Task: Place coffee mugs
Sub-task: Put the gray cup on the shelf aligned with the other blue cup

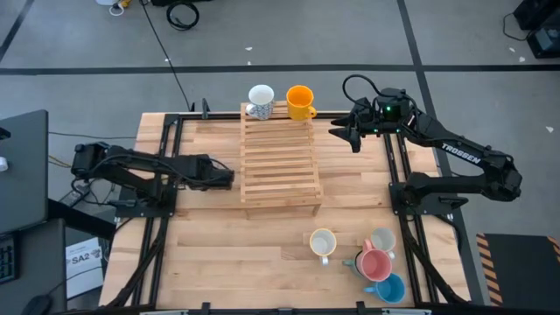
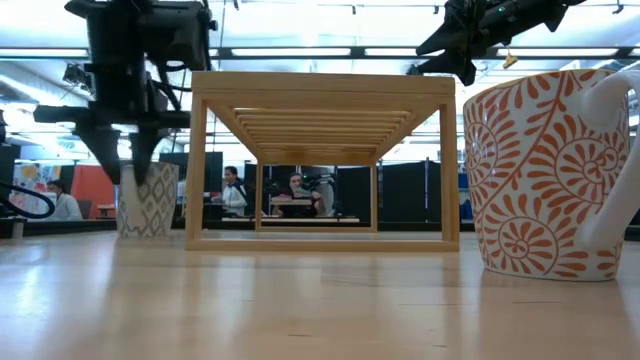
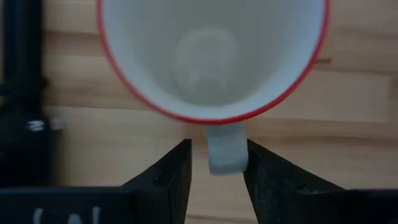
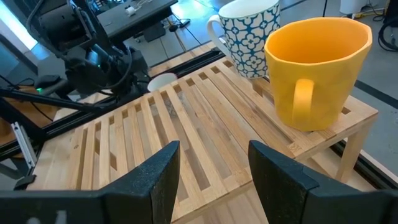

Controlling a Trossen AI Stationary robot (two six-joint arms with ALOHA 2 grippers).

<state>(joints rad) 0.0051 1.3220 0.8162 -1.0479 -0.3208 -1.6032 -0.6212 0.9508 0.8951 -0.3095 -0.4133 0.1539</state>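
Note:
A white mug with a red rim (image 3: 211, 56) stands upright on the table left of the wooden slatted rack (image 1: 278, 162). In the low view it shows as a grey-patterned mug (image 2: 150, 200). My left gripper (image 3: 217, 162) points down over it, open, one finger on each side of the mug's handle. A blue-patterned white mug (image 4: 249, 31) and an orange mug (image 4: 317, 68) stand on the rack's far end. My right gripper (image 4: 211, 168) hangs open above the rack's far right corner, with nothing between its fingers. My left gripper comes from above, pointing down, with the mug's handle (image 3: 225, 152) between its fingers. No gap shows between one finger (image 3: 264, 177) and the handle's side, but I cannot tell whether it touches. The other finger (image 3: 171, 177) stands apart from the handle.
Several mugs are grouped at the table's near right: a cream one (image 1: 323, 242), a pink one (image 1: 376, 264), a blue one (image 1: 390, 289) and a pale one (image 1: 382, 239). An orange-patterned mug (image 2: 545, 180) fills the low view's right. Black rails (image 1: 166, 175) run along both table sides.

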